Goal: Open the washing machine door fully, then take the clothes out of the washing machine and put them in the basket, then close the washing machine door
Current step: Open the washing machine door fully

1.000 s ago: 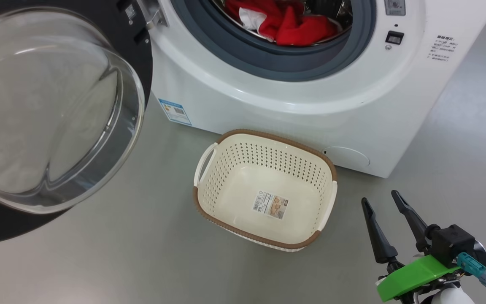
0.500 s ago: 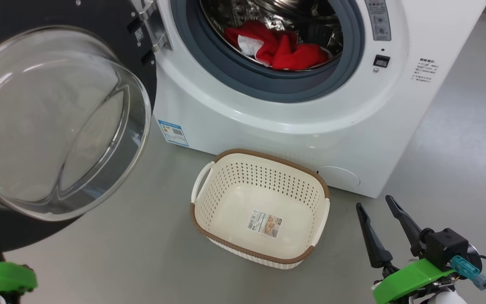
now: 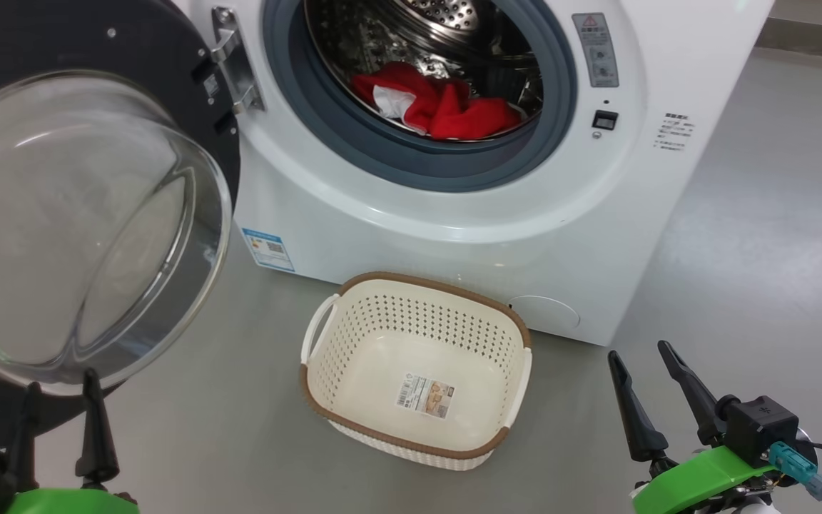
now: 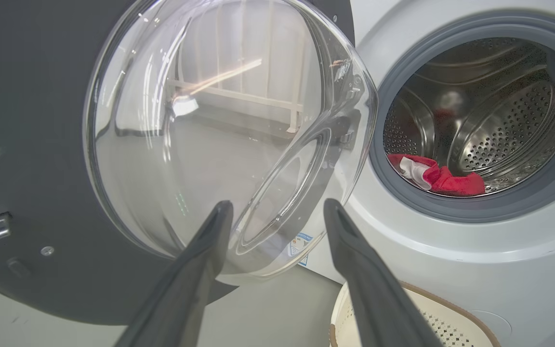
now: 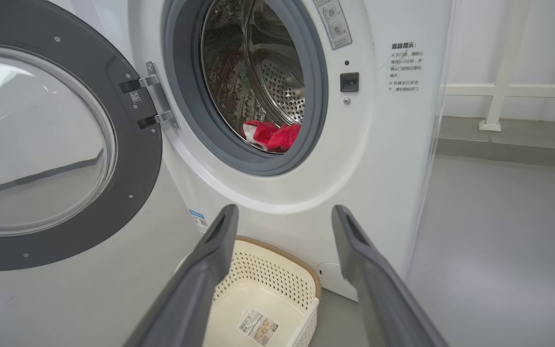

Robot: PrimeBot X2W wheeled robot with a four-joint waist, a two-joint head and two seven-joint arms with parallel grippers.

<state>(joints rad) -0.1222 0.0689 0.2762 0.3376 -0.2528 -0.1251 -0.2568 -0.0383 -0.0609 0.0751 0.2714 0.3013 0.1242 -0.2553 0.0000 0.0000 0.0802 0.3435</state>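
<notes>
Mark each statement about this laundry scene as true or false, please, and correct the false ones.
1. The washing machine door stands open. True.
2. The clothes lie inside the washing machine. True.
3. The basket is full of clothes. False: it holds only a paper label.
4. Both grippers are shut. False: the left gripper and the right gripper both stand open, holding nothing.

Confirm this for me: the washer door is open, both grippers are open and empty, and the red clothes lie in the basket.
Wrong on one point: the clothes lie in the washing machine drum, not the basket, as the head view shows. The door is open; the left gripper and right gripper are open and empty.
</notes>
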